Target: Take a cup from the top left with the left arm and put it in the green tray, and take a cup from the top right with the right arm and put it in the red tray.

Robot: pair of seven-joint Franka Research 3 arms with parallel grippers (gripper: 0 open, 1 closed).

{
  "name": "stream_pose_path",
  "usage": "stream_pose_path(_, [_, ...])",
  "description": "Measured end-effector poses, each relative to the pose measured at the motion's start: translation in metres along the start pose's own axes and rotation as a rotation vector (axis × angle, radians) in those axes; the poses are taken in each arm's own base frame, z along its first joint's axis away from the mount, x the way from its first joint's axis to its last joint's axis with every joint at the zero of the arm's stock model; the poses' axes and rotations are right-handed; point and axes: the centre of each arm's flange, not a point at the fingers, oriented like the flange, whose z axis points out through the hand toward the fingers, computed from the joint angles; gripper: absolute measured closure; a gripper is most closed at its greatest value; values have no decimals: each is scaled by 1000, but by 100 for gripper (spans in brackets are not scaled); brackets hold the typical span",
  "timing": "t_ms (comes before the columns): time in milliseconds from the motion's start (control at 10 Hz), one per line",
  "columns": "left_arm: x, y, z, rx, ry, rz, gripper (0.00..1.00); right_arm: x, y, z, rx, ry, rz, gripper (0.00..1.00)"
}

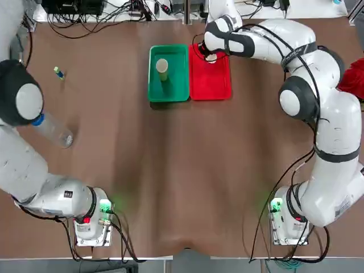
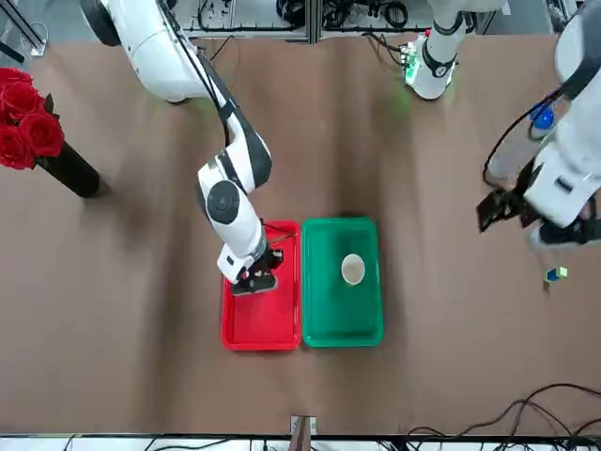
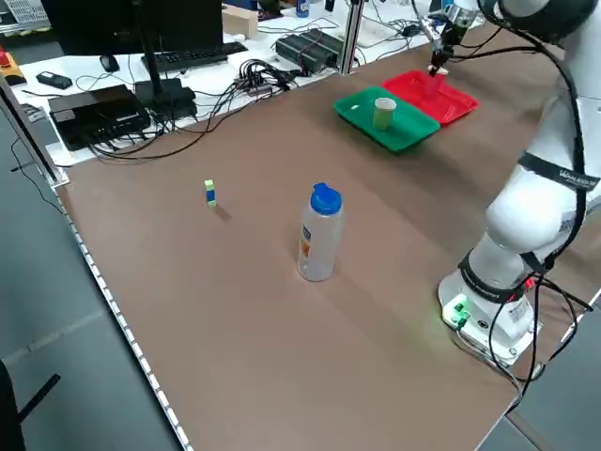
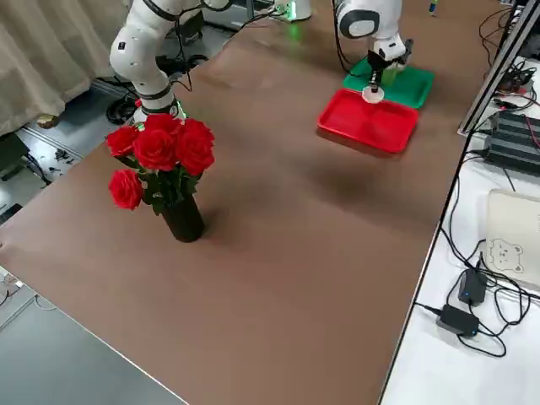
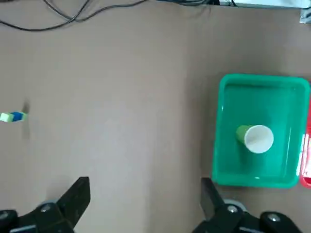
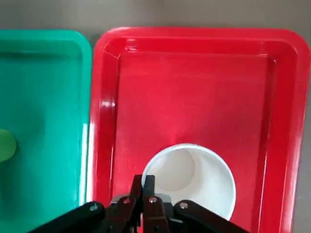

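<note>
My right gripper (image 6: 144,185) is shut on the rim of the cup from the top right (image 6: 194,170), whose white inside faces up. It holds the cup over the far end of the red tray (image 6: 194,87); I cannot tell whether the cup touches the tray floor. In the top view the right gripper (image 1: 208,52) is above the red tray (image 1: 211,85). The yellow-green cup (image 1: 162,66) stands upright in the green tray (image 1: 176,85). My left gripper (image 5: 144,183) hangs open and empty, high over the table's left side, well away from the green tray (image 5: 272,97).
A clear bottle with a blue cap (image 3: 319,235) stands on the table's left half. A small green-and-blue block (image 1: 58,73) lies farther back on the left. A vase of red roses (image 4: 160,160) stands at the right edge. Cables run along the far edge.
</note>
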Motion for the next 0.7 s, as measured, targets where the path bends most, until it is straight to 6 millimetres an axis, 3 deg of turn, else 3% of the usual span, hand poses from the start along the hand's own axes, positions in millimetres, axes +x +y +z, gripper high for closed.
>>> stream_pose_path(300, [-24,-16,-13,6,-21,44,0,3,8,20,-5,17,2,96])
stream_pose_path(700, [-24,-28,-2,10,-51,52,0,4,12,30,-11,18,3,87])
